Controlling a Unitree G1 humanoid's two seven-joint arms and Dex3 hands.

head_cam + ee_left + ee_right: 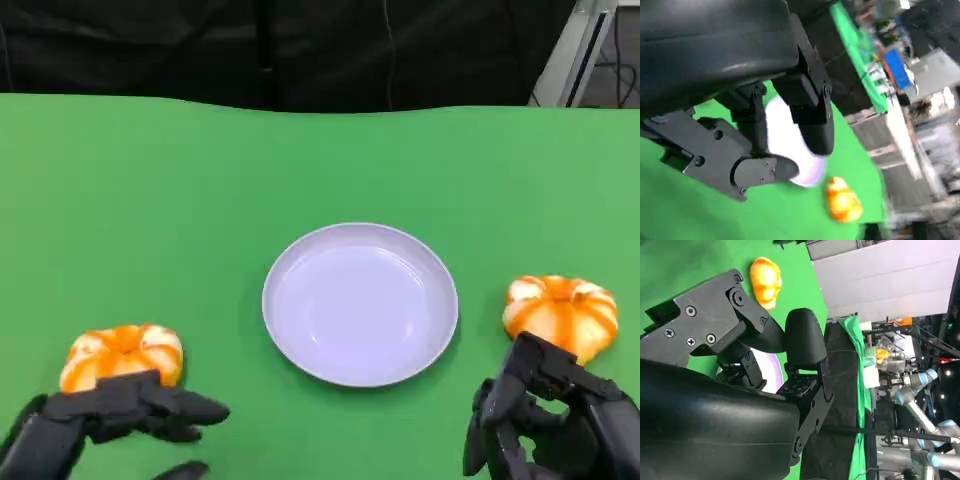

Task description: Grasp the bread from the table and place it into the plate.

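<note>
Head view, left of the plate (290, 262): the left hand (120, 412) lies low, fingers spread, holding nothing — one bread roll (122, 353) just behind it. Right of the plate, the right hand (545, 420) hangs loose and empty, another bread roll (560, 315) just beyond its fingertips.
</note>
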